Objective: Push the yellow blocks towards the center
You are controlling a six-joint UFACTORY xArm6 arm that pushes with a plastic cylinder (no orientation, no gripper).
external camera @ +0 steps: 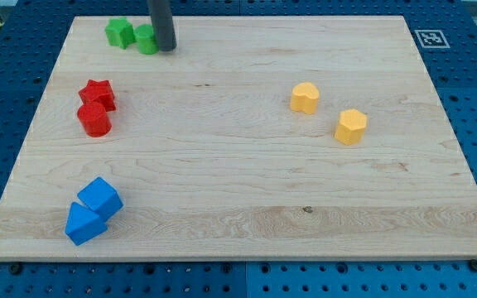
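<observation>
Taking the wooden board [238, 215] as landmark: nearest, at its bottom-left corner, two blue blocks [92, 210] touch. Farther up, two yellow blocks [305, 98] [350, 126] lie right of centre, near each other; two red blocks [96, 107] touch at left. Farthest, my tip [166, 47], a bare rod holding nothing, touches one of two green blocks [131, 36].

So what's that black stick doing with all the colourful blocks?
That stick is my pushing rod. My tip is at the view's top left, right beside the two green blocks. My job is to push the two yellow blocks toward the middle of the wooden board; they sit at the view's right, far from my tip. The red blocks and blue blocks sit along the view's left side.
</observation>
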